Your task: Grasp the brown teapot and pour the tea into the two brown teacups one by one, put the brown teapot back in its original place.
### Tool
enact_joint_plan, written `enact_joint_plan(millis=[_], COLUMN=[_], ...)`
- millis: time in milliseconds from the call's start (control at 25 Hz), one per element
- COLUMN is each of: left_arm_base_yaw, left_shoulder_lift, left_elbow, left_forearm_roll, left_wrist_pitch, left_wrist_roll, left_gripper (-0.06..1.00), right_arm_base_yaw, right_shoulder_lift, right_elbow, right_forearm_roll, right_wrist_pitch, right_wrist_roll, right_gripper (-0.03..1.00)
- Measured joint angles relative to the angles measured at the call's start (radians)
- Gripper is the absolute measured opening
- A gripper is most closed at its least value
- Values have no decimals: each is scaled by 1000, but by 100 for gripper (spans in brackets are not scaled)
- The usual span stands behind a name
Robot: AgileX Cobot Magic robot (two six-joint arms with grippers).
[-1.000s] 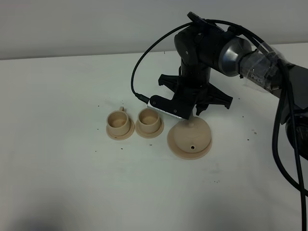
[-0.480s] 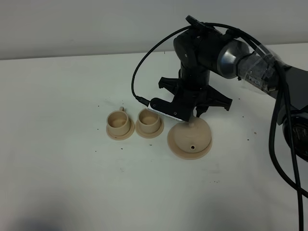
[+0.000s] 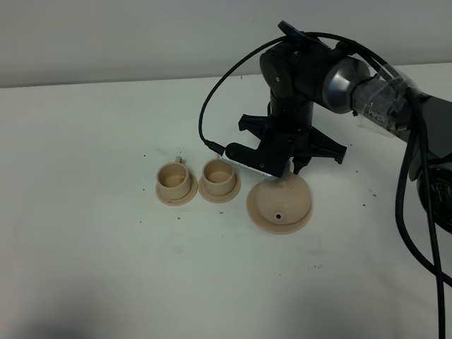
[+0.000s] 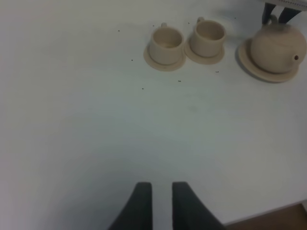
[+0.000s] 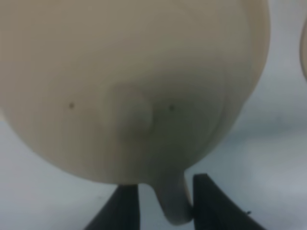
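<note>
The high exterior camera looks down across the table (image 3: 85, 247) at the brown teapot (image 3: 279, 203). The left wrist camera sees it well ahead of the left gripper (image 4: 162, 187); the right wrist camera views it very near.

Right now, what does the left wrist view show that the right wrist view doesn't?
Only the left wrist view: both teacups in full, the wide saucer plate, and the left gripper's fingers over bare table, holding nothing. Only the right wrist view: the loop handle close up between the right gripper's fingers, a gap on one side, and the lid knob. Both: the brown teapot and the white table.
</note>
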Motion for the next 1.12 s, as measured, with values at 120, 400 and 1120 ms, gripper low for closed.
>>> enact_joint_plan(millis=[120, 400, 1120], left_arm_base_yaw=[0, 0, 0], left_shoulder_lift=[0, 0, 0], left_elbow=[0, 0, 0], left_forearm_roll=[0, 0, 0], left_wrist_pitch=[0, 0, 0], left_wrist_roll=[0, 0, 0], left_gripper=[13, 13, 13], right_arm_base_yaw=[-3, -6, -13], right_shoulder_lift=[2, 3, 4], right_elbow=[0, 0, 0], right_forearm_roll=[2, 10, 21], right_wrist_pitch=[1, 3, 12], right_wrist_roll=[0, 0, 0], right_gripper=[26, 26, 11])
